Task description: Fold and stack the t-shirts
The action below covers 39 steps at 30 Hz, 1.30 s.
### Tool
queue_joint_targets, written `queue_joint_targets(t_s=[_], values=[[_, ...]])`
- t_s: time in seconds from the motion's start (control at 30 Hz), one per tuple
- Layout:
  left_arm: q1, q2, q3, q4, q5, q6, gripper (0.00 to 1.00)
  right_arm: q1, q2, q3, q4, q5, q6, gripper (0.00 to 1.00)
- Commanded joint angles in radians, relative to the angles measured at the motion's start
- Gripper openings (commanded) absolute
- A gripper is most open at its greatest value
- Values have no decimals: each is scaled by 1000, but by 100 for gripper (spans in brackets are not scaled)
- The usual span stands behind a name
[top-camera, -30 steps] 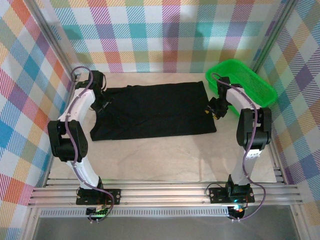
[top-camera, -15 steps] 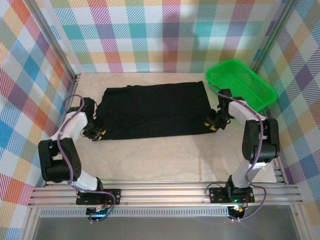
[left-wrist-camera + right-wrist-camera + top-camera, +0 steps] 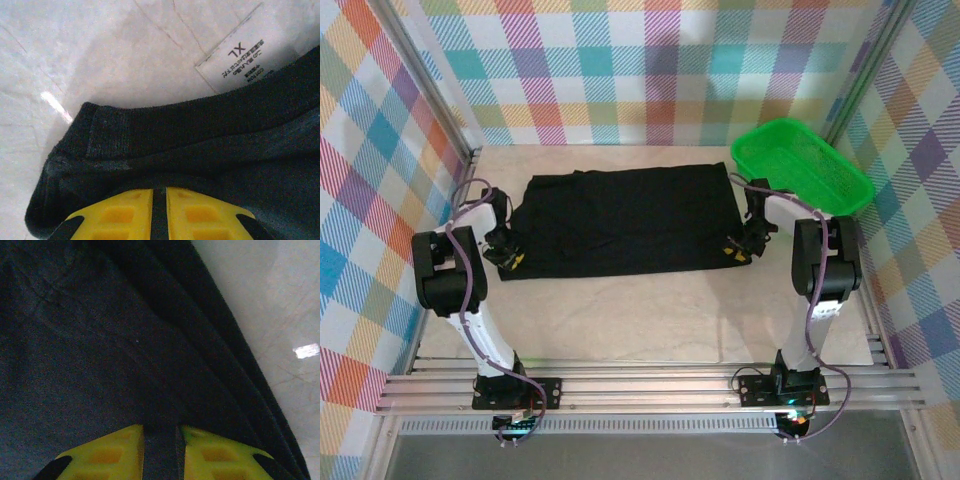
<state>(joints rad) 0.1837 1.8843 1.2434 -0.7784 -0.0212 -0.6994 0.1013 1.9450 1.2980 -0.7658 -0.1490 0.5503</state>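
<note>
The black t-shirt [image 3: 625, 220] lies spread across the table [image 3: 650, 320], with the left gripper [image 3: 508, 259] clamped on one near corner and the right gripper [image 3: 736, 248] partly open over the other, the left apparently by the collar edge, likely to lift both ends together for a fold.

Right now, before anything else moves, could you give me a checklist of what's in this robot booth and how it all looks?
Surface: pale table, bare in front of the cloth.
Job's things: one black t-shirt spread flat; white XL label beside its ribbed edge.
Clutter: green basket at the far right, looks empty.
Grippers: left gripper pinches the shirt's near left corner; right gripper is partly open over its near right corner.
Cables: purple cables run along both arms.
Surroundings: plaid walls, metal rail in front.
</note>
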Motion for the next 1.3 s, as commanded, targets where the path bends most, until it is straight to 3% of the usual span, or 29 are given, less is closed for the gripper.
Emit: queue_joint_targets(t_s=[0.0, 0.27, 0.7, 0.83, 0.9, 1.03, 1.2, 1.27], values=[[21, 35, -5, -13, -54, 43, 16, 1, 41, 5, -69, 41, -39, 26], [22, -105, -158, -29, -15, 1, 17, 4, -42, -100, -110, 72, -30, 26], [22, -449, -475, -118, -40, -88, 22, 41, -423, -472, -156, 39, 105, 28], [15, -508, -438, -151, -66, -110, 34, 52, -525, -509, -146, 43, 128, 30], [-13, -558, -374, -184, -109, -124, 43, 55, -576, -479, -142, 51, 124, 33], [-115, -548, -269, -197, -88, -192, 49, 73, -680, -428, -35, -28, 76, 43], [-319, -521, -307, -85, 69, -473, 54, 91, -656, -403, 192, -304, 68, 48], [-395, -511, -335, -36, 101, -575, 58, 118, -626, -376, 225, -342, 61, 48]])
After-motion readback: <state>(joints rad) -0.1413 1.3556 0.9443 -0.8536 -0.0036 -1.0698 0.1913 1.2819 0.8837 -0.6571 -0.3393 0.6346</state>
